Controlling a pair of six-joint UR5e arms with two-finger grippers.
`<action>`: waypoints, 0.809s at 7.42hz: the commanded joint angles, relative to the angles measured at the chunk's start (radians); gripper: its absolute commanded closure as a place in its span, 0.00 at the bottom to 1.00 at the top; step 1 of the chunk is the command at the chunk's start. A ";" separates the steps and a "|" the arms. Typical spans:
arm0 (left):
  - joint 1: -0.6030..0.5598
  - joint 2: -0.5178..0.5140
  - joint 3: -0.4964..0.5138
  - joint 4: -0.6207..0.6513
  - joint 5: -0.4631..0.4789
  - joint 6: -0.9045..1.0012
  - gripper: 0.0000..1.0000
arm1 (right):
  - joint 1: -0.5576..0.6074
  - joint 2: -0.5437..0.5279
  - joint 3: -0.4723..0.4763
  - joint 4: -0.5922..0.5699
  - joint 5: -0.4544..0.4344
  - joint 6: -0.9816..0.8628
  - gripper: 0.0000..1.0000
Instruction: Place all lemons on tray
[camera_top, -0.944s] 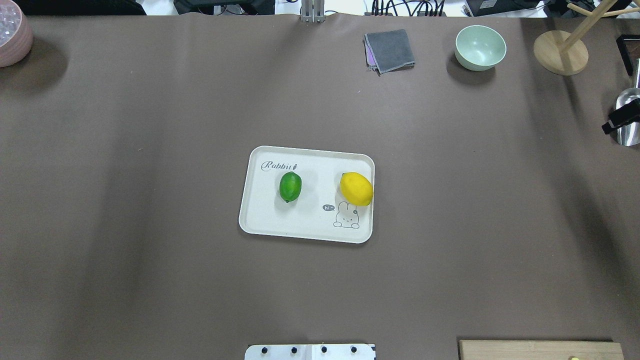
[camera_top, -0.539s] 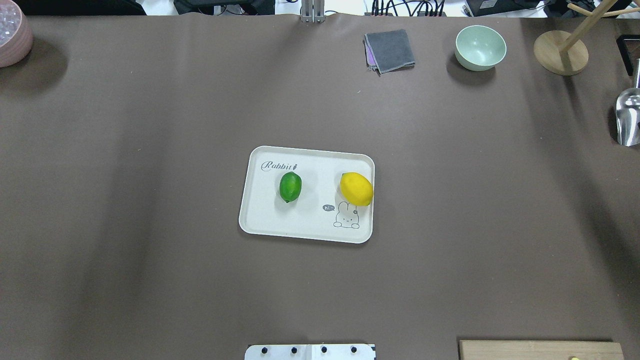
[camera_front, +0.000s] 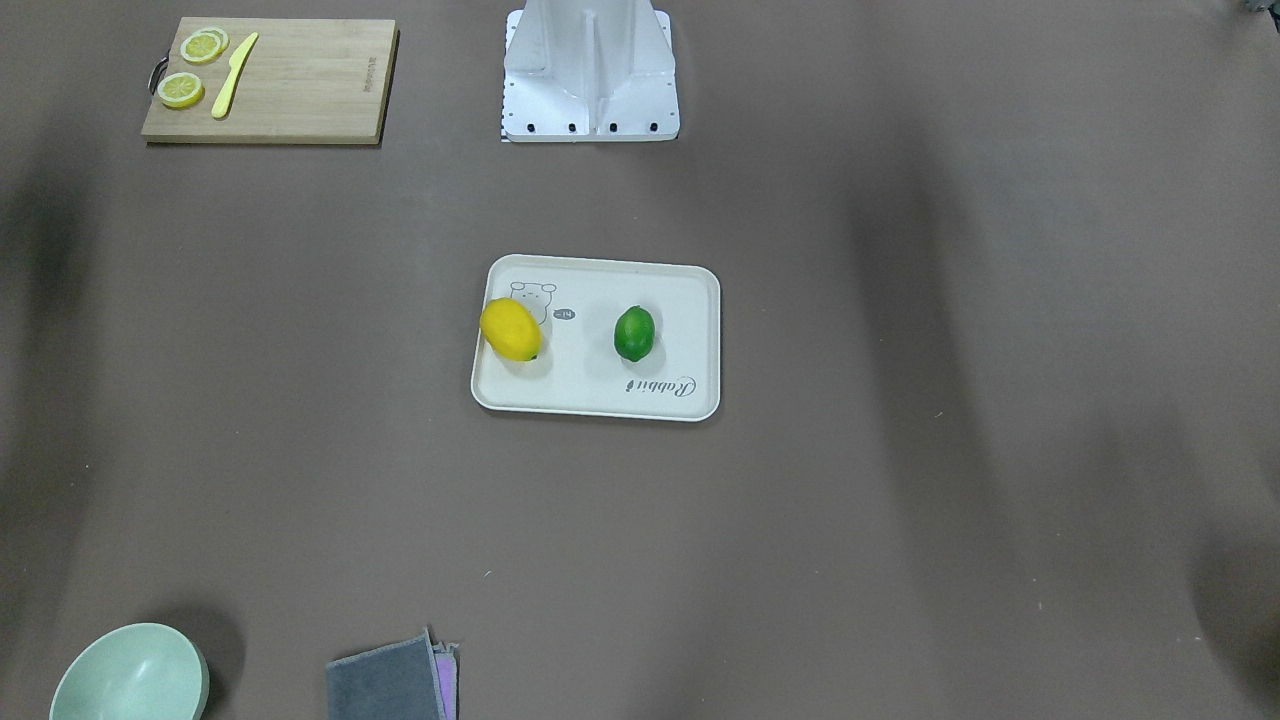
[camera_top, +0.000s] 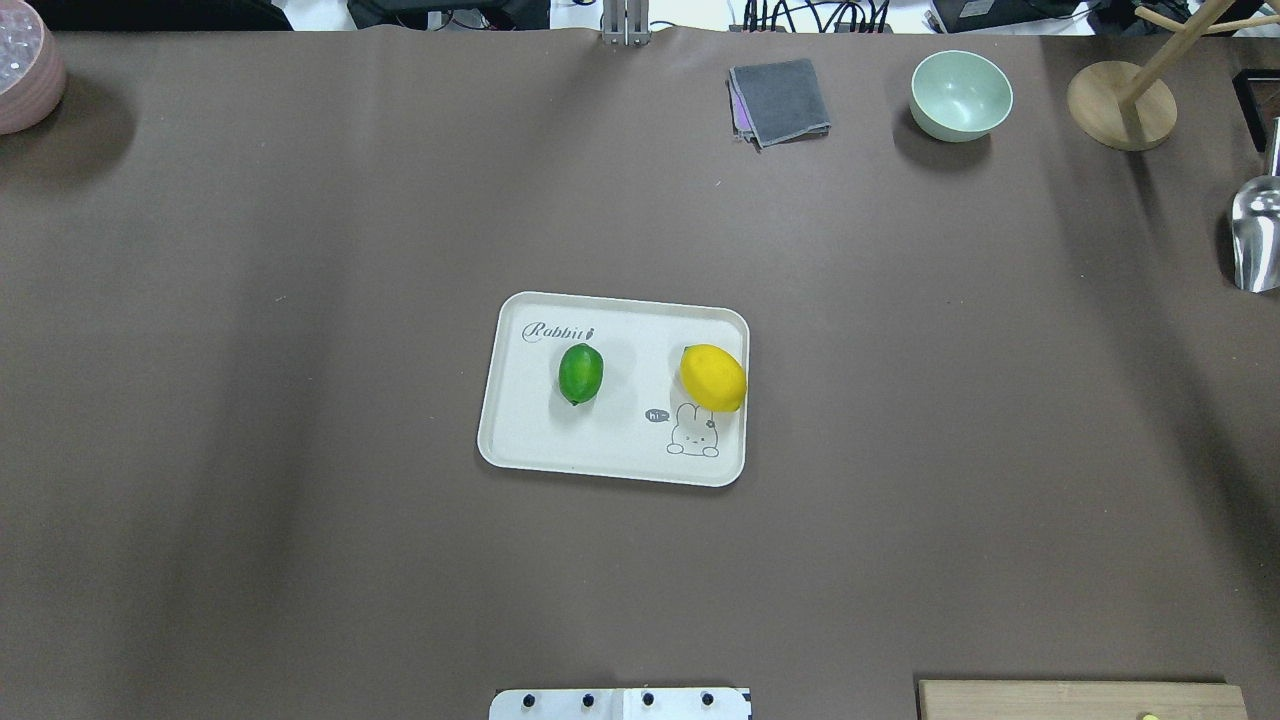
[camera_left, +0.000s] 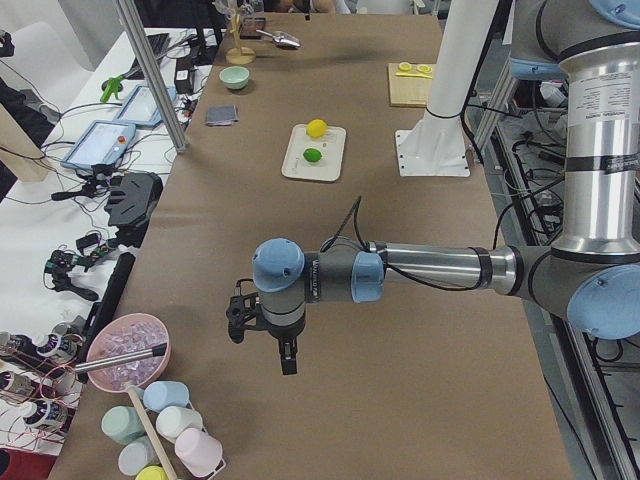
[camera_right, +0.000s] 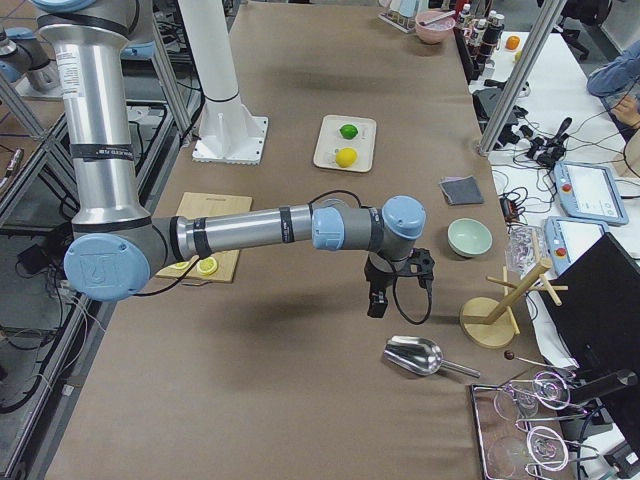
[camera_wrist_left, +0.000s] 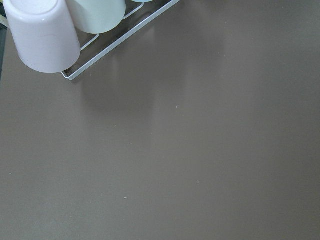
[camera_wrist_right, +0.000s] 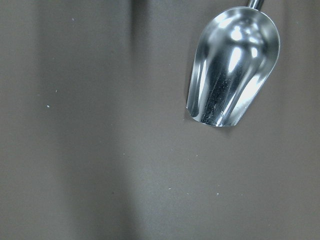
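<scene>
Lighting is bright, even and diffuse, falling from above. The brown table cover (camera_top: 300, 560) is matte and free of glare. Broad, soft-edged dark bands cross it in the overhead and front-facing views.

The mint bowl (camera_top: 961, 95) throws a soft shadow toward the overhead view's lower left. The green lemon (camera_top: 580, 373) and the yellow lemon (camera_top: 713, 377) leave only faint grey shadows on the tray (camera_top: 530, 430). The green one carries a small highlight.

The metal scoop (camera_wrist_right: 232, 67) shows strong specular streaks and small white hot spots. In the left wrist view, pale vertical sheen marks the cover below the cups (camera_wrist_left: 42, 32).

The strip beyond the table's far edge is overexposed in the overhead view. In the left side view, the frame post (camera_left: 150, 75) appears tilted. Focus is sharp, with no motion blur noted.
</scene>
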 joint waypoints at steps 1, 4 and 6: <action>-0.004 0.020 -0.022 0.002 -0.002 0.000 0.02 | 0.010 -0.005 0.003 -0.003 0.002 -0.002 0.01; -0.004 0.026 -0.029 0.003 -0.002 0.000 0.02 | 0.015 -0.002 0.015 -0.029 0.005 -0.002 0.01; -0.004 0.026 -0.029 0.003 -0.002 0.000 0.02 | 0.016 -0.002 0.025 -0.042 0.005 -0.002 0.01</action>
